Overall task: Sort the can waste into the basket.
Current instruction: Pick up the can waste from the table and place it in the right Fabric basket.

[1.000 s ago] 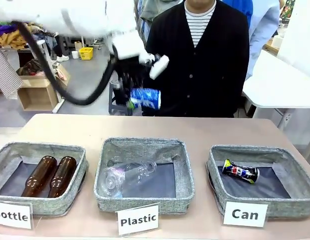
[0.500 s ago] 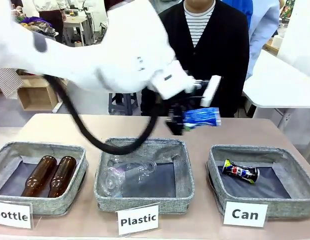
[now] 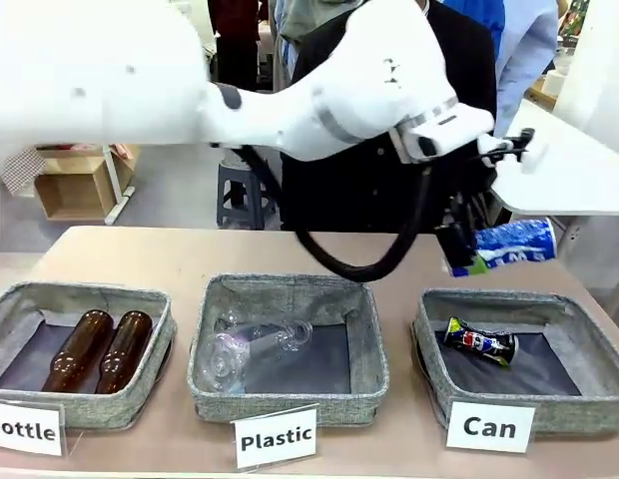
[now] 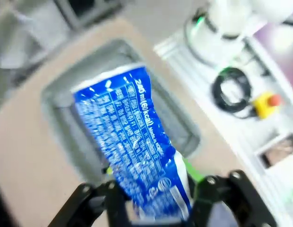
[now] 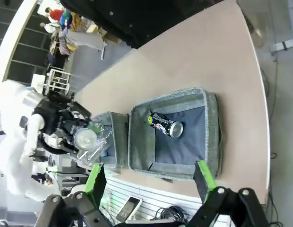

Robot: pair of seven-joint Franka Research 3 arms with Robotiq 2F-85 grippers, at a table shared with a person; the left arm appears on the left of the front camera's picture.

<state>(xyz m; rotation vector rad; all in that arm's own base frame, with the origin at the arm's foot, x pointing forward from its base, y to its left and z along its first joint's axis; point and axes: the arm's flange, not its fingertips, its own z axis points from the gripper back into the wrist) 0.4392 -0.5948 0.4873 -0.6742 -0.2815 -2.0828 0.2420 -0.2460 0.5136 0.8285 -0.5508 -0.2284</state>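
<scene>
Blue, with white print, the crushed can (image 3: 509,243) hangs in the air above the far edge of the "Can" basket (image 3: 429,344), lying roughly level, its near end pinched in our left gripper (image 3: 467,251). From the left wrist we see the same can (image 4: 134,151) rising between the two black fingers, green pad (image 4: 193,174) pressed to its side, with a grey bin blurred beneath it. The second can (image 3: 479,342), dark with blue and red marks, lies on the dark lining of that basket, toward its far left corner; from the right wrist it (image 5: 166,125) sits near the middle of the lining.

Our left arm (image 3: 319,90) reaches across the table from the left, over the "Plastic" bin (image 3: 290,289), which holds clear plastic bottles (image 3: 245,351). The "Bottle" bin (image 3: 10,304) at the table's left holds two brown glass bottles (image 3: 98,351) side by side. White signs stand against each bin at the near edge; the "Can" sign (image 3: 489,427) fronts the right one.

Our right gripper (image 5: 151,179) hangs high above the table, its green-padded fingers spread apart and holding nothing. A person in a dark cardigan (image 3: 469,60) stands at the far edge.
</scene>
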